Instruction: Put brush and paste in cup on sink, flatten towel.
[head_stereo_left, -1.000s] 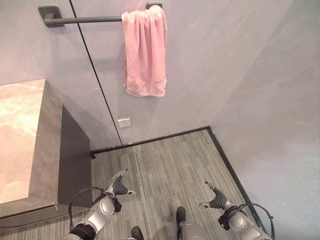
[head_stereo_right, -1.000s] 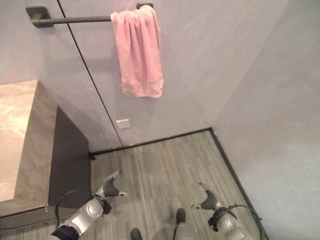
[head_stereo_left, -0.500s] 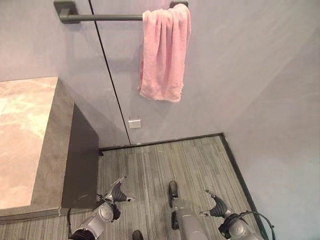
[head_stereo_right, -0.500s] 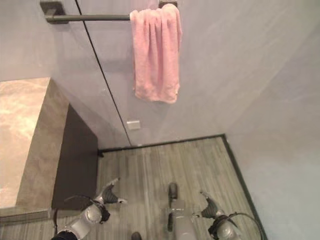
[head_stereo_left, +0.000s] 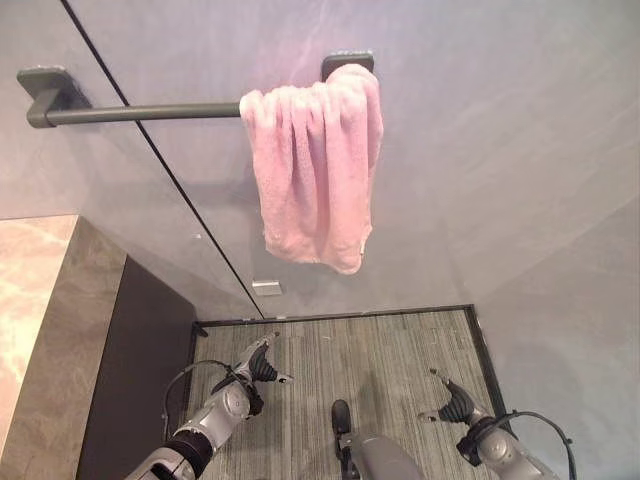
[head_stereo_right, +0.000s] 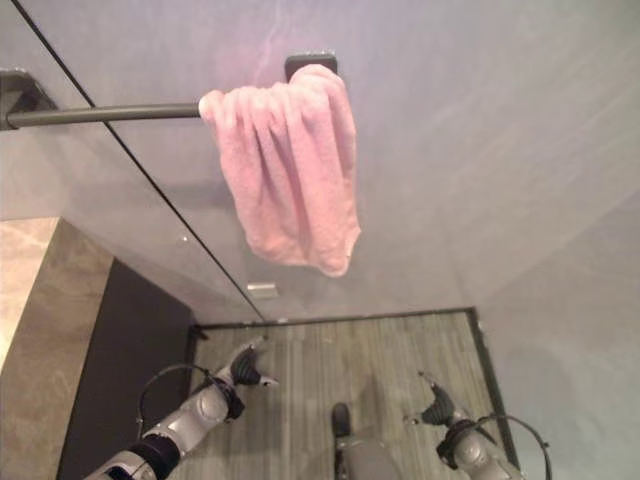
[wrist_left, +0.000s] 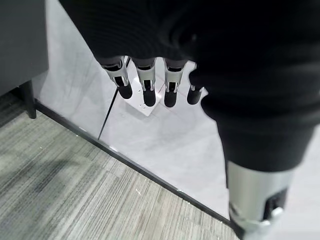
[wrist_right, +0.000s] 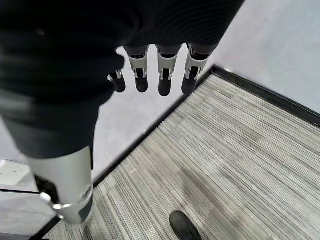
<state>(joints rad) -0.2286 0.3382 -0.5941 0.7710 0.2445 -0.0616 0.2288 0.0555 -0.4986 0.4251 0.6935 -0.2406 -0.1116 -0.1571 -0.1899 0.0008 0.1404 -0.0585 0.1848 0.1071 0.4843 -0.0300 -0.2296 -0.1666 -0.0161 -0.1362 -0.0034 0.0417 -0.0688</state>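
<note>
Hanging low by the counter (head_stereo_left: 40, 330), the left hand (head_stereo_left: 262, 365) is showing relaxed, empty fingers; the bunched pink towel (head_stereo_left: 318, 165) on the rail (head_stereo_left: 140, 113) is looming closer than before; the right hand (head_stereo_left: 452, 403) is likewise slack and empty.

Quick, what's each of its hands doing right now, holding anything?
Left hand: open, fingers straight, holding nothing.
Right hand: open, fingers straight, holding nothing.

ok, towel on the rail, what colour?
Plain pink towel, bunched on the dark rail; clearest in the left eye view.
</note>
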